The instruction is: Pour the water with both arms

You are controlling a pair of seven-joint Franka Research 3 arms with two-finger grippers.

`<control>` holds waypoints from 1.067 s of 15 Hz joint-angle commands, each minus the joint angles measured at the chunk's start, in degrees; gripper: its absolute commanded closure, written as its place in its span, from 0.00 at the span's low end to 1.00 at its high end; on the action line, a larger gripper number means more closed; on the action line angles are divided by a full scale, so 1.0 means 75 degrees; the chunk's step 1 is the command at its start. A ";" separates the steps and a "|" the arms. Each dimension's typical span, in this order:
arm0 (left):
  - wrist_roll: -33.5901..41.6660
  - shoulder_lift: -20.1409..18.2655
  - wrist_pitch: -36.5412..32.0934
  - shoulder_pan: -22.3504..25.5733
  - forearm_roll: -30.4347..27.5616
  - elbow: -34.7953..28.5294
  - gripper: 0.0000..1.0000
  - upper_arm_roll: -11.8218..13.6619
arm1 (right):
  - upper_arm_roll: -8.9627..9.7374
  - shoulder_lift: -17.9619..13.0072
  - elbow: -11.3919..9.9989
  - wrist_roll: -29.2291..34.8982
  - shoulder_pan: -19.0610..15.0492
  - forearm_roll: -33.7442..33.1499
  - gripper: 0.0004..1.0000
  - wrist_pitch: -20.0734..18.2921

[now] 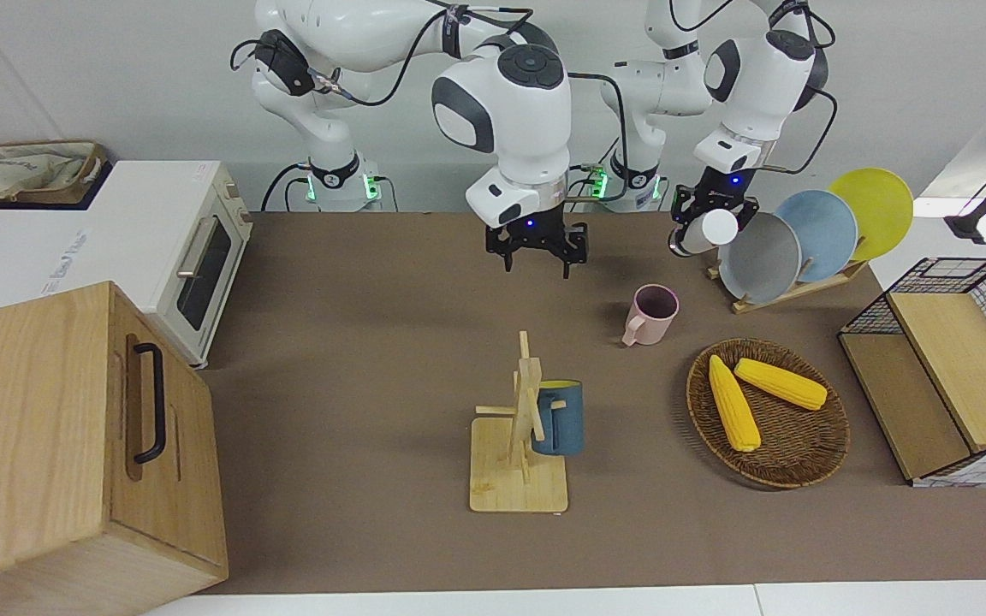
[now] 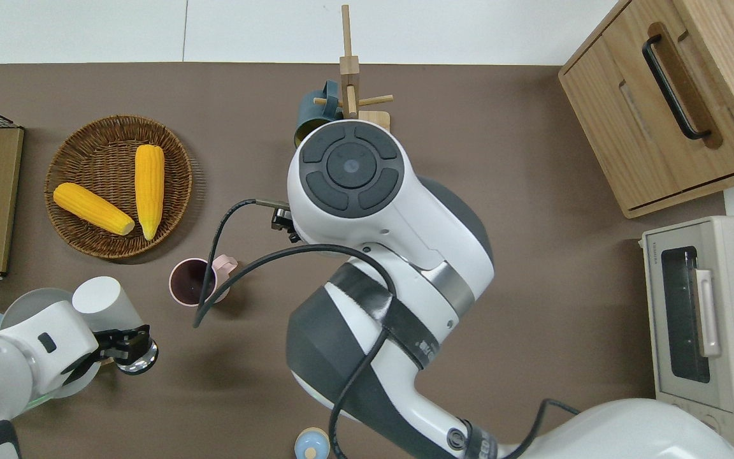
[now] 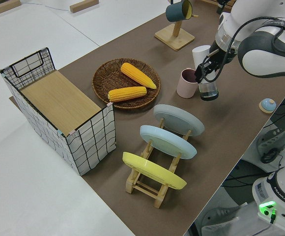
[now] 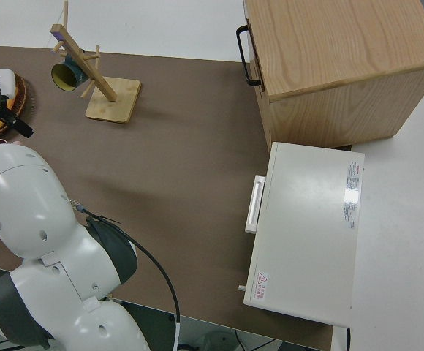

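The pink mug (image 1: 653, 314) stands free on the worktop (image 1: 373, 359), the right end effector (image 1: 536, 248) hangs wide open and empty, and the left end effector (image 1: 709, 224) holds a white cup (image 1: 709, 231), which I judge must next tilt over the mug.

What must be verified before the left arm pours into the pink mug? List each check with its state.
1. Pink mug upright on the table, nothing touching it: ok.
2. Right gripper open, empty, away from the mug: ok.
3. Left gripper shut on the white bottle: ok.
4. Bottle over the mug: not ok; it hangs toward the left arm's end.
5. Room left inside the mug: cannot tell.
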 commanded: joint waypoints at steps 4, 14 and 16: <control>-0.0154 0.0331 0.0191 -0.0379 0.0089 -0.0225 1.00 0.0054 | -0.1255 -0.1220 -0.0887 -0.3411 -0.0310 0.0391 0.03 -0.0522; -0.0329 0.1164 0.0145 -0.0392 0.0089 0.0137 1.00 -0.0227 | -0.2800 -0.2392 -0.1777 -0.6647 -0.0814 0.0752 0.03 -0.0441; -0.0330 0.1374 0.0051 -0.0392 0.0089 0.0336 1.00 -0.0344 | -0.3596 -0.2614 -0.1975 -0.7302 -0.0814 0.1559 0.03 -0.0337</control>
